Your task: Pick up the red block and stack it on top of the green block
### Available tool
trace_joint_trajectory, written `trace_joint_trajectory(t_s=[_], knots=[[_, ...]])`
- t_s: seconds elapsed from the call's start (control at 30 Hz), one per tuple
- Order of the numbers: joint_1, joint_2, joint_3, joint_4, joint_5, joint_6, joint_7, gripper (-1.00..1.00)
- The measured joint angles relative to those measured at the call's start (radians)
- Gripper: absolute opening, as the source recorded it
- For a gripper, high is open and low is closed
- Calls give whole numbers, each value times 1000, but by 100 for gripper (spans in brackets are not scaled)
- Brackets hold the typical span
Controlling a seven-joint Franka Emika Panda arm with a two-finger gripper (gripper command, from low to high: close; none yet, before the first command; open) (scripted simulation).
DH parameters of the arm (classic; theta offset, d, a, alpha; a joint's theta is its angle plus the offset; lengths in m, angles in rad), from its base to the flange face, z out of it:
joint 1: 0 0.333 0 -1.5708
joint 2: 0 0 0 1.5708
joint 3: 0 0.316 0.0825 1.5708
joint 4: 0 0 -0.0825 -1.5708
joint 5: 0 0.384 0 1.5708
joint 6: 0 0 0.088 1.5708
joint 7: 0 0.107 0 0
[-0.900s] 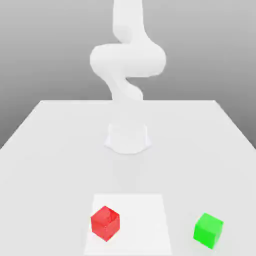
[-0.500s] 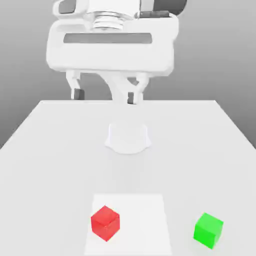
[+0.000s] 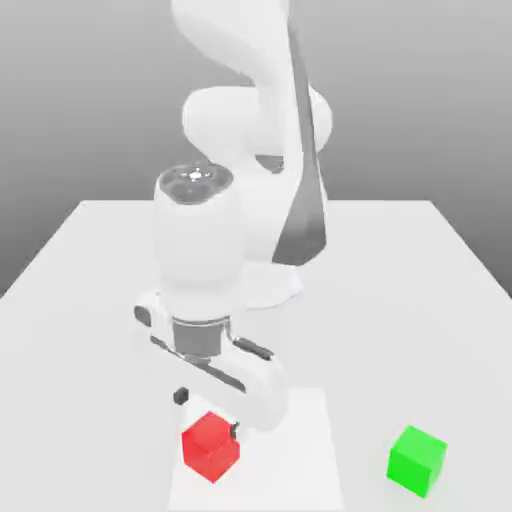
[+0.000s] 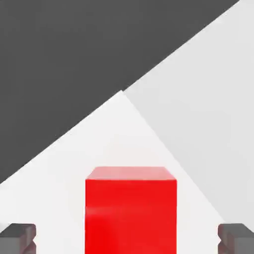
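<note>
Evidently, pre-grasp alignment is underway: the gripper (image 4: 127, 239) stands spread, empty, its fingers flanking the red block (image 4: 131, 213) on the white patch (image 3: 285, 455). Next requires careful lowering, then closure.

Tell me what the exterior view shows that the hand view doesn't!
Exterior view: the green block, the white robot arm and its base.

Hand view: a big dark grey area beside the pale surfaces.

Both: the red block, the white square under it, some light grey tabletop, and the open gripper's two fingertips.
</note>
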Motion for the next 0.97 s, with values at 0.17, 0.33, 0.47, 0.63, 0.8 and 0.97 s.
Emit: trace_joint_trajectory(t_s=[0.17,0.33,0.47,0.63,0.8,0.97], knots=[[7,34,-7,5,-3,29,2,-100],[2,-12,-1,-2,5,-9,-2,-100],[7,-137,23,-15,24,-123,-20,-100],[140,-147,161,56,-4,-208,-30,-100],[273,-67,244,129,-79,-207,-2,-100],[318,25,209,142,-141,-132,41,100]])
